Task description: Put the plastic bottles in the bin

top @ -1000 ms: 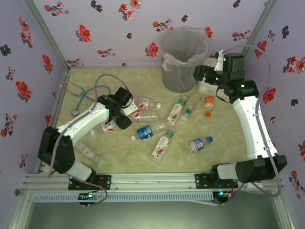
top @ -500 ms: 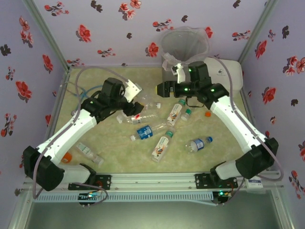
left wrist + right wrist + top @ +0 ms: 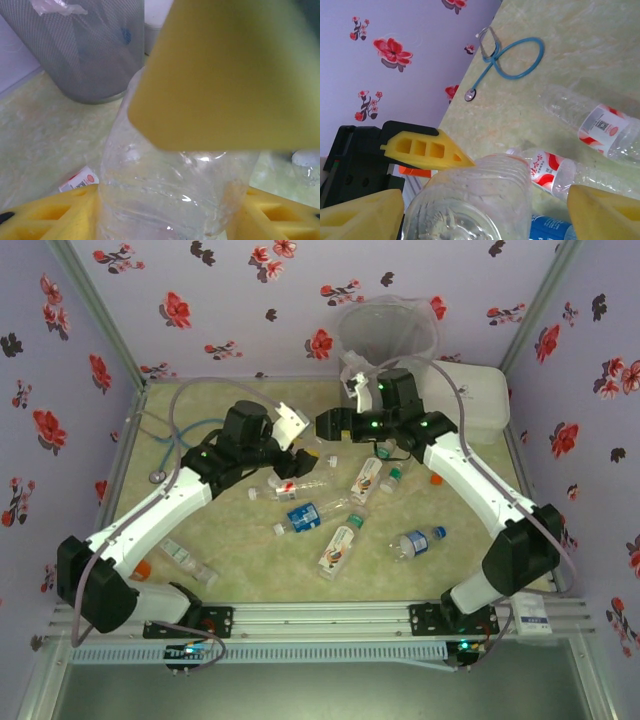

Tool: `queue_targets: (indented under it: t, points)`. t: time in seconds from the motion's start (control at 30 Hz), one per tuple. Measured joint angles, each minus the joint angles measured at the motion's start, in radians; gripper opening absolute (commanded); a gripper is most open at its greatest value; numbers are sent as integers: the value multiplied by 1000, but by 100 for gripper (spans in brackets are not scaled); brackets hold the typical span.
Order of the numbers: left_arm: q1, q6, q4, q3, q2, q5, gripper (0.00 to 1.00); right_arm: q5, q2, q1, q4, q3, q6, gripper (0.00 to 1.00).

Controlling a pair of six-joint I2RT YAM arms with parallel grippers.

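**1 bottle, 2 claws: a mid-air meeting short of the bin**

The left claw (image 3: 171, 192) is clenched on a clear bottle (image 3: 170, 160). Both of its yellow fingers press the bottle's crinkled body. The right claw (image 3: 485, 192) straddles that same bottle from the opposite side. It is not clamped: 1 finger sits against the plastic and the other stands off with a clear gap. 1 of the right claw's fingers fills the space just ahead of the left claw's camera.

The bin (image 3: 90, 50) stands upright beyond the left claw and slightly to its left, near but not under the bottle. Below both claws, on the table (image 3: 250, 570), at least 6 more bottles lie loose. Among them is a blue-labelled bottle (image 3: 305, 513) on the side toward the arm bases. A stethoscope (image 3: 515, 60) lies well out ahead of the right claw.

The bottle looks empty, so it should be very light. Its thin wall will likely buckle under a hard squeeze, and the plastic looks smooth and slippery. The ribbed mid-body gives the most purchase. The stiffer shoulder near the neck would crush less. With 2 claws on 1 bottle, 1 should be clamped before the other lets go, or the bottle could twist free.
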Motion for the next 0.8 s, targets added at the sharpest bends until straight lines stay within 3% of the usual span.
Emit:
queue_targets:
  t: [0.13, 0.27, 0.33, 0.5, 0.63, 0.8]
  points:
    - [0, 0, 8, 0, 8, -24, 61, -4, 4, 4, -5, 0, -1, 83]
    - [0, -3, 34, 0, 8, -39, 62, -3, 6, 4, -23, 2, -7, 63]
    - [0, -3, 36, -2, 8, -46, 63, -3, 6, 5, -25, 9, -2, 58]
    - [0, -9, 67, -20, 3, -53, 80, 10, 16, 8, -49, 36, -4, 50]
    - [0, -15, 74, -54, -40, -77, 100, 43, 40, -25, -108, 119, -26, 45]
    - [0, -55, 61, -78, -102, -125, 100, 124, 55, -105, -202, 322, -90, 39]
